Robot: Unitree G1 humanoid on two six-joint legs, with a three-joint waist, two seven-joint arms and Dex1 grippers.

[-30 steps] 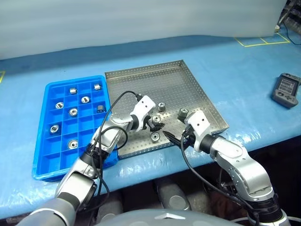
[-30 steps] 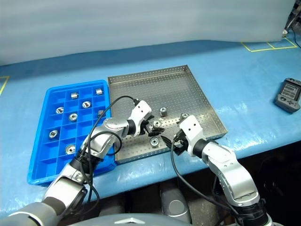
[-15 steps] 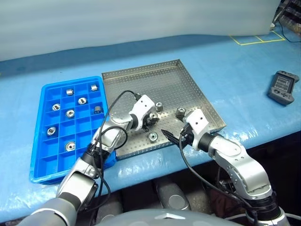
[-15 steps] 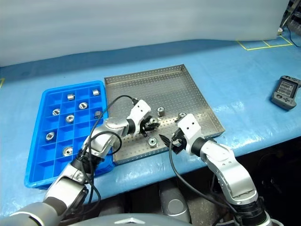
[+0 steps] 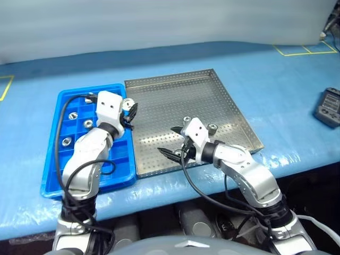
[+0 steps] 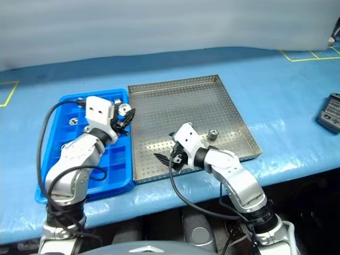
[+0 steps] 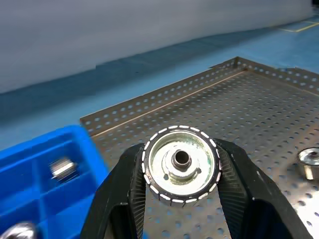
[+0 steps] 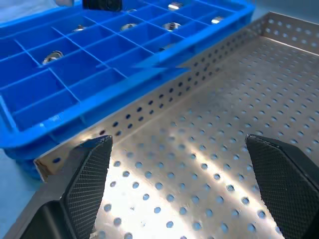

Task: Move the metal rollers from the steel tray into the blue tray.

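Note:
My left gripper (image 5: 127, 109) is shut on one metal roller (image 7: 182, 164), which it holds level in the air over the blue tray's (image 5: 114, 159) right rim, beside the steel tray (image 5: 175, 101). The roller's round face with its central hole looks toward the wrist camera. Several rollers (image 5: 67, 141) lie in the blue tray's compartments. On the steel tray, one roller (image 5: 212, 127) rests near the right rim and another (image 5: 187, 120) peeks out behind my right wrist. My right gripper (image 5: 169, 141) hangs open and empty just above the steel tray's front left part.
A grey handheld device (image 5: 329, 106) lies at the far right on the blue table cover. Yellow tape marks (image 5: 303, 49) sit at the back right. The table's front edge runs just below both trays.
The left gripper shut on a roller in the steel tray, then lifted it left to the blue tray's right rim. The open right gripper slid left over the steel tray. The camera shifted.

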